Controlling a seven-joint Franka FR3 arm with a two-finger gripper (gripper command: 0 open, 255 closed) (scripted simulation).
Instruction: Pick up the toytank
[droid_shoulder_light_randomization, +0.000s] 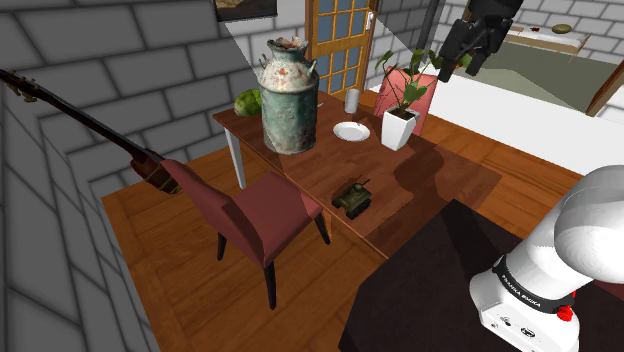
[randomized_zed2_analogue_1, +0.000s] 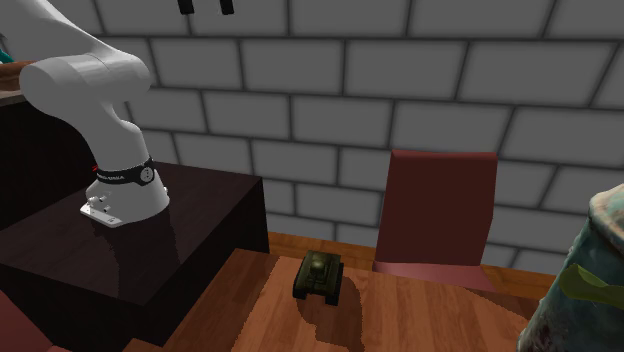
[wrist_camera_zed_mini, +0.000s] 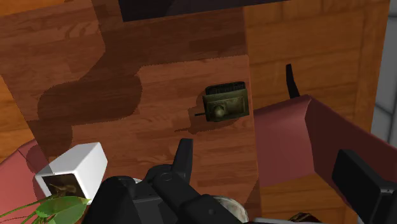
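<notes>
Okay, look high: the hand (randomized_zed2_analogue_1: 206, 6) hangs well above the scene, its two black fingers standing apart with bare wall showing between them and nothing gripped. Down below, the toy tank (droid_shoulder_light_randomization: 352, 196) sits on the wooden tabletop (droid_shoulder_light_randomization: 440, 170), olive green, right by the edge that faces the dark red chair (droid_shoulder_light_randomization: 262, 215). In the wrist view the toy tank is out ahead of the fingers, turret up, resting on the boards just beside the chair's seat and well apart from the hand. Further along the tabletop a big weathered milk can (droid_shoulder_light_randomization: 290, 95) stands upright. A white plate (droid_shoulder_light_randomization: 352, 131) lies next to it, and a potted plant (droid_shoulder_light_randomization: 400, 128) in a white pot stands just past the plate. In the shoulder view the toy tank lies between the milk can and the dark stand (droid_shoulder_light_randomization: 420, 290). The white arm (randomized_zed2_analogue_1: 90, 85) rises from that stand, and in the second exterior view the toy tank rests near the stand's corner.
</notes>
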